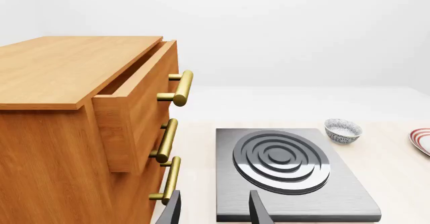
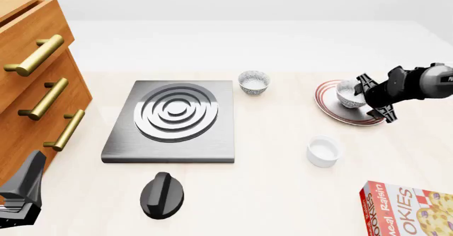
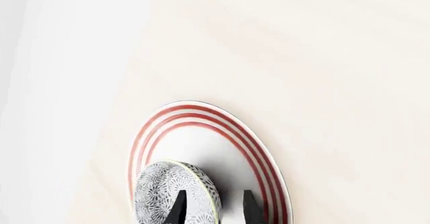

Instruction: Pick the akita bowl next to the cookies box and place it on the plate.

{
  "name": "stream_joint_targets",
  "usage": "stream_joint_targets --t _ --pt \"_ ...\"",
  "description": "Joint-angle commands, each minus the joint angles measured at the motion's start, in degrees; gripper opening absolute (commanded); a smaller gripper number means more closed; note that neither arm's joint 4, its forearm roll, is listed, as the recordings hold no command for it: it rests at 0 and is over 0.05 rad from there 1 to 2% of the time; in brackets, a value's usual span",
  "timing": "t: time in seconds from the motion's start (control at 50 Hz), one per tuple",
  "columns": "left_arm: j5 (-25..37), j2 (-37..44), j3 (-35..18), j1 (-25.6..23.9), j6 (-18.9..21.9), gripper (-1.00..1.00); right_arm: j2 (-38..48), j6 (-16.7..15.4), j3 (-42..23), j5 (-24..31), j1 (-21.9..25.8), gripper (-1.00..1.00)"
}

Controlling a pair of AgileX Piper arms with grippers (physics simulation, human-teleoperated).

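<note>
Speckled akita bowl (image 2: 349,94): released on plate, right hand's open fingers either side of its rim
Left hand (image 1: 213,210): parted, idle

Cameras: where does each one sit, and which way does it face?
Front: above the arms' side, facing forward over the pale wooden table; right claw shows.
Left wrist: behind the left claw, facing the grey ringed stove slab.
Right wrist: behind its claw, facing down at the red-ringed white plate.
Front and right wrist share the speckled bowl.
</note>
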Motion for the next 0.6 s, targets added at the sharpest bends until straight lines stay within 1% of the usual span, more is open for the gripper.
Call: stream_joint_targets --t 0.02,0.04,0.24,0.38,0.44,0.6 --pt "0.0 0.0 0.0 0.0 0.0 1.0 -0.03 0.26 0.36 -1.03 0.07 1.0" --pt "0.0 0.0 0.0 0.0 0.0 1.0 -0.11 -0.09 0.32 -0.88 -0.25 1.0" --pt "0.0 0.0 0.0 0.0 0.0 1.0 -1.42 -0.04 2.76 -1.67 -0.5 1.0" --pt "0.0 0.0 0.0 0.0 0.0 1.0 -3.74 -0.89 4.84 -1.75 -0.77 1.0" --pt "0.0 0.0 0.0 0.0 0.0 1.0 -5.84 -0.89 7.46 -2.48 -0.73 1.0" --pt "0.0 0.0 0.0 0.0 0.0 1.0 -9.75 -0.93 11.33 -3.06 -1.09 1.0"
